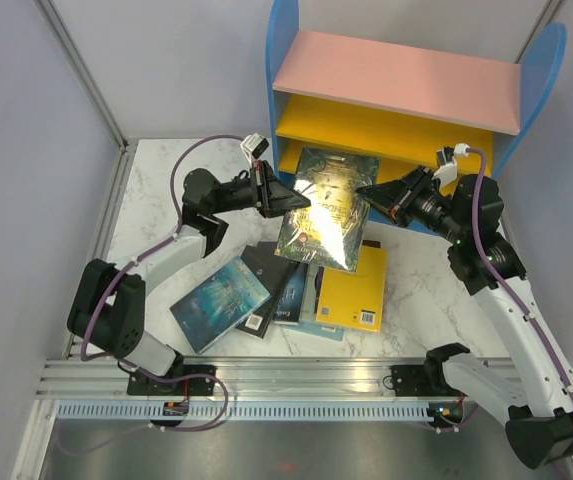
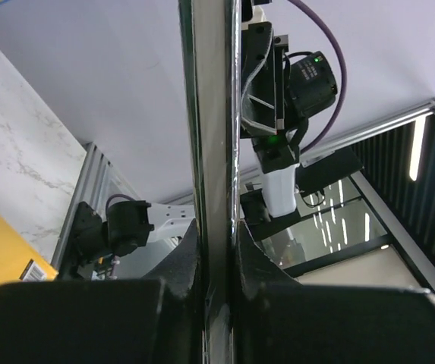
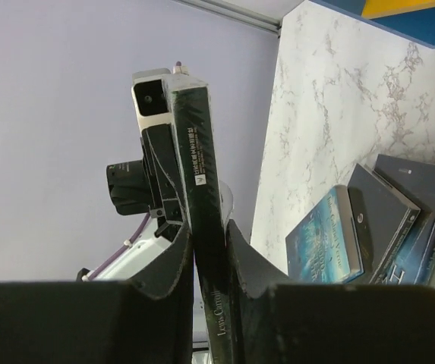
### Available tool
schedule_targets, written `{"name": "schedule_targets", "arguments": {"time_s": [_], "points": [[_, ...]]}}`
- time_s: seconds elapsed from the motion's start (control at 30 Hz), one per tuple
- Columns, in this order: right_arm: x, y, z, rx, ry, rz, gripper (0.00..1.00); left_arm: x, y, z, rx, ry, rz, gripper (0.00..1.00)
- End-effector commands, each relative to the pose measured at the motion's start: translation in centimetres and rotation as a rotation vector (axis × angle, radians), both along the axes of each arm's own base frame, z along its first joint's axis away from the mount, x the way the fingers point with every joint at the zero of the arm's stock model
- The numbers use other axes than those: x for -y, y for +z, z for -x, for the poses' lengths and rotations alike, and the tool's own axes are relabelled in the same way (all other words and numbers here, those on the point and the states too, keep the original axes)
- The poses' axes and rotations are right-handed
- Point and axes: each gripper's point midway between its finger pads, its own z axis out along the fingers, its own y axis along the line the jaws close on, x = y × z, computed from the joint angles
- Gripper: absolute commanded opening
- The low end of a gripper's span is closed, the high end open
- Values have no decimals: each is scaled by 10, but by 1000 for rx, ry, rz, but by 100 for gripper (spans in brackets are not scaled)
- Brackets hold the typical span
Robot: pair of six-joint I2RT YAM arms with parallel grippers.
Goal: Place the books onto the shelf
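Shelf: at the far edge of the table. Blue rounded sides, pink top board, two yellow boards under it.
Shelf contents: top cam doesn't look deep into either tier, so I can't tell.
Held book: I've got the green-gold book up off the table, in front of the lowest tier, btwn both arms. Its far edge overlaps the lowest yellow board in the top cam; can't tell if it's inside.
Long axis: runs from shelf toward me, near end swung a bit left.
Facing: front cover up at the top cam. The spine w/ the author's name is on the right side, straight at the right wrist cam.
Look: thin glossy paperback, dark green w/ gold ornament, glare on the cover.
Left gripper: jaws pinched on the book's left long edge. The left wrist cam shows both fingers pressed to it, book edge-on.
Right gripper: jaws narrow, clamped on the spine side, opposite the left one.
Pile on table: under and nearer me than the held book, all lying flat and overlapping.
Pile, left to right: teal book face up and angled, black book, dark blue book, yellow book w/ barcode showing.
Under yellow: a pale blue book peeks out at its near edge.
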Motion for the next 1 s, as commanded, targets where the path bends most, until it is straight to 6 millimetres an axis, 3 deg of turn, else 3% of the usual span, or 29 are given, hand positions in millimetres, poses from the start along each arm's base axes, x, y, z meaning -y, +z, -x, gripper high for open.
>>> {"name": "schedule_targets", "arguments": {"time_s": [0.0, 0.1, 0.17, 0.2, 0.3, 0.5, 0.67, 0.83, 0.87, 0.9, 0.97], "points": [[-4, 25, -3, 65, 6, -74, 0, -3, 35, 23, 139, -97, 78, 2], [-7, 27, -3, 73, 27, -79, 1, 0, 36, 16, 128, -74, 58, 2], [-8, 26, 0, 75, 43, -80, 17, 3, 37, 6, 121, -24, 35, 2], [-9, 24, 1, 71, 48, -81, 39, 3, 38, 3, 123, -3, 28, 2], [-9, 16, 8, 51, 57, -90, 60, 5, 44, -11, 129, 76, 3, 2], [-13, -4, 24, 10, 74, -119, 66, 8, 53, -33, 119, 172, 3, 2], [-20, -10, 35, -1, 92, -125, 57, 9, 50, -45, 101, 229, -24, 2], [-27, -5, 37, 9, 111, -123, 24, 11, 47, -49, 91, 223, -33, 2], [-29, -6, 35, 10, 113, -115, 9, 12, 47, -48, 91, 219, -36, 2], [-29, -3, 34, 18, 112, -113, 2, 12, 47, -48, 91, 214, -37, 2], [-29, 6, 30, 48, 102, -88, 0, 11, 51, -42, 114, 190, -40, 4]]}}
